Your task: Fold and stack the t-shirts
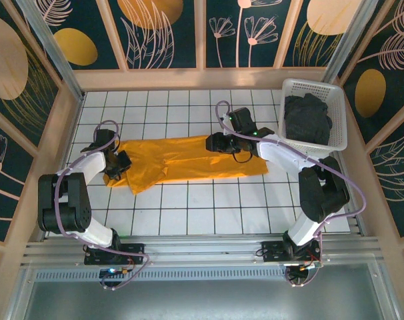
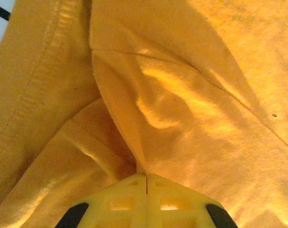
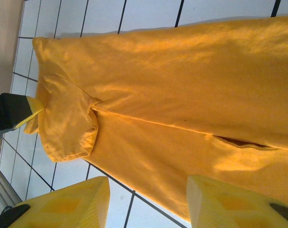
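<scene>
Both arms tend the mustard t-shirt: left claw, at its nine o'clock, pinches cloth for folding; right claw hovers agape, empty.

White tiled worktop, dark grid lines, pale wooden frame along far and side edges, navy wall panels with peach and gold flower motifs, metal posts at far corners, aluminium rail at near edge, even bright light.

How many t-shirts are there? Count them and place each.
2. The mustard t-shirt lies part-folded on the tiled table; the dark t-shirt sits bunched in the white basket, maybe hiding more.
</scene>
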